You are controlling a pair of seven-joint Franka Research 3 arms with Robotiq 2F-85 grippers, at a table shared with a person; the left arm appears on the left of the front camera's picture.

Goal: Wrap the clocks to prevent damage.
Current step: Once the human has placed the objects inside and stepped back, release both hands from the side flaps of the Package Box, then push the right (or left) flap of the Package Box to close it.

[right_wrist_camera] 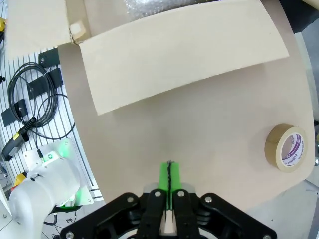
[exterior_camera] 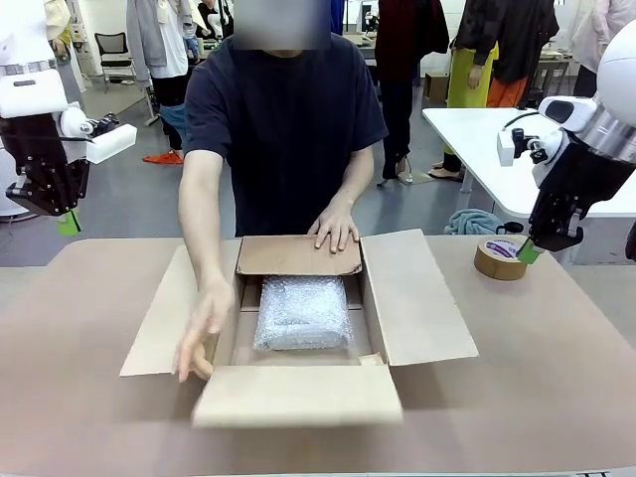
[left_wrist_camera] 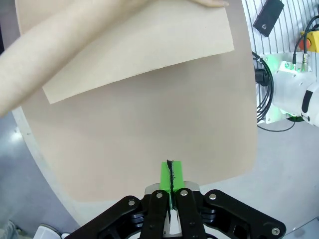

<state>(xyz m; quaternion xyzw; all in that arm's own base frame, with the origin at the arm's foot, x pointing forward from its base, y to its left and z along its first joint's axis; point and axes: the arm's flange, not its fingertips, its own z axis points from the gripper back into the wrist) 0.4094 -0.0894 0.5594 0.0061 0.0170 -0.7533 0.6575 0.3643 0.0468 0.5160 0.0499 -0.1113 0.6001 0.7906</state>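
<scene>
One broad brown table (exterior_camera: 556, 348) carries everything, and a person (exterior_camera: 283, 129) in a dark T-shirt stands at its far side, leaning over it. A cardboard box (exterior_camera: 417, 298) sits in the middle of the table with three flaps opened outward. The person's one hand (exterior_camera: 335, 227) lies flat on the far flap, which is folded partly over the opening. The other hand (exterior_camera: 202, 328) is at the flap on the picture's left, near the box's front corner, and it is blurred.

Inside the box, on its floor and roughly central, lies the bubble-wrapped bundle (exterior_camera: 301, 312); what the wrap covers cannot be made out.

The left end effector (exterior_camera: 68, 221) hangs in the air off the table's left edge, well apart from the box. In its wrist view, the left end effector (left_wrist_camera: 171, 172) has its green pads pressed together with nothing between them. The right end effector (exterior_camera: 530, 248) hovers above the table's far right side, just beside a roll of brown tape (exterior_camera: 500, 257). Its wrist view shows the right end effector (right_wrist_camera: 170, 174) likewise pressed together and empty, with the tape (right_wrist_camera: 285, 148) lying flat near the table edge.
</scene>
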